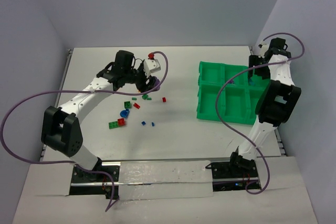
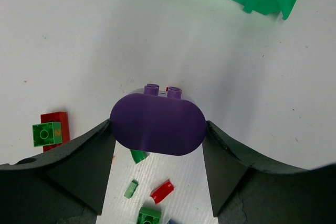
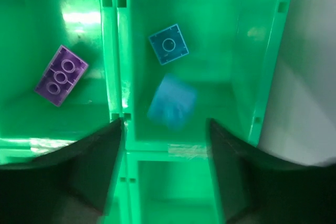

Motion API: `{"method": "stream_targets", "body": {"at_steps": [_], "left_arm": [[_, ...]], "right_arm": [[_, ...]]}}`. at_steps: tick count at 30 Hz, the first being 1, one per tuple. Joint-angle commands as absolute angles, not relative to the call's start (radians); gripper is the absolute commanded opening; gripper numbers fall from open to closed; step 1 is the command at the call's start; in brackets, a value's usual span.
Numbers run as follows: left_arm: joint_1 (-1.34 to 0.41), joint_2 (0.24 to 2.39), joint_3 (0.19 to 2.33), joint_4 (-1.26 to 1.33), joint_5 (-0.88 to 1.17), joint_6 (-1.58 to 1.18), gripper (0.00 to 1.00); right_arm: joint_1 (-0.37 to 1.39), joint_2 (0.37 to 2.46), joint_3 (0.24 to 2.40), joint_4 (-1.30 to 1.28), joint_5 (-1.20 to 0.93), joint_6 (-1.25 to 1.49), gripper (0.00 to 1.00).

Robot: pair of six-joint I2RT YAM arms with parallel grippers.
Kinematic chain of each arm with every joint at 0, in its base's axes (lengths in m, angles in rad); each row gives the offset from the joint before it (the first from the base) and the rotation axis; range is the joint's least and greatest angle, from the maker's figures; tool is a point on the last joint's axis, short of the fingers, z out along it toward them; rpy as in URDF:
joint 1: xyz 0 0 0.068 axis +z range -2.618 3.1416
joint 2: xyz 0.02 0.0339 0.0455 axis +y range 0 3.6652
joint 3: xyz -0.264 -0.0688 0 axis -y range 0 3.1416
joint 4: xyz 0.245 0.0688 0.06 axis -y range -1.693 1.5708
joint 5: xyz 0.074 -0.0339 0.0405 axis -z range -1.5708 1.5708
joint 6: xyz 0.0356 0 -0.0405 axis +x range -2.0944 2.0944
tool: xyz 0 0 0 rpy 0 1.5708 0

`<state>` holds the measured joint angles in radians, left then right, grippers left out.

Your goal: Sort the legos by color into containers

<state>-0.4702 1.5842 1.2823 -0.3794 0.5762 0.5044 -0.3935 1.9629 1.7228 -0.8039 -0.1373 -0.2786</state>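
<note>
Bricks (image 1: pixel 127 104) of red, green and blue lie scattered on the white bench (image 1: pixel 184 129), near the left arm. The left fingers (image 2: pixel 86 171) are closed on a purple brick (image 2: pixel 157 124) with rounded ends, one finger at each end. Two studs show on its far side. It hangs over a few small pieces, and I cannot tell how high.

The green tray (image 1: pixel 209 113) stands well apart, to the right. Above it the right fingers (image 3: pixel 89 166) stand wide and hold nothing. Under them a light blue brick (image 3: pixel 172 102) looks blurred, in the same compartment as a darker blue brick (image 3: pixel 168 44). A small purple brick (image 3: pixel 61 75) lies in the compartment beside.

I think such bricks are light and stiff, with smooth sides that slip easily. A hold on two flat opposite faces seems safer than one on rounded ends, where the piece may turn between the fingers. The held brick probably belongs with the other purple one.
</note>
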Motion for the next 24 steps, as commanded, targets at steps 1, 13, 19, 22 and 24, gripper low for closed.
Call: {"method": "stream_targets", "body": {"at_steps": [1,13,19,22,24], "left_arm": [[-0.479,1.582,1.332,-0.338,0.588,0.480,0.01],[-0.526,1.487,1.239,-0.266,0.581,0.421,0.01],[-0.577,1.448,1.206,-0.247,0.580,0.420,0.01],[-0.596,1.437,1.196,-0.236,0.592,0.412,0.01],[-0.604,1.436,1.195,-0.232,0.588,0.410,0.01]], "right_arm": [[-0.387,1.906,1.784,-0.792,-0.128,-0.264,0.89],[-0.071,1.688,1.645,-0.783,-0.750,-0.069,1.00],[0.122,1.739,1.549,-0.653,-0.950,0.166,1.00],[0.180,1.742,1.456,-0.499,-1.078,0.268,1.00],[0.209,1.752,1.433,-0.434,-1.115,0.331,1.00]]}}
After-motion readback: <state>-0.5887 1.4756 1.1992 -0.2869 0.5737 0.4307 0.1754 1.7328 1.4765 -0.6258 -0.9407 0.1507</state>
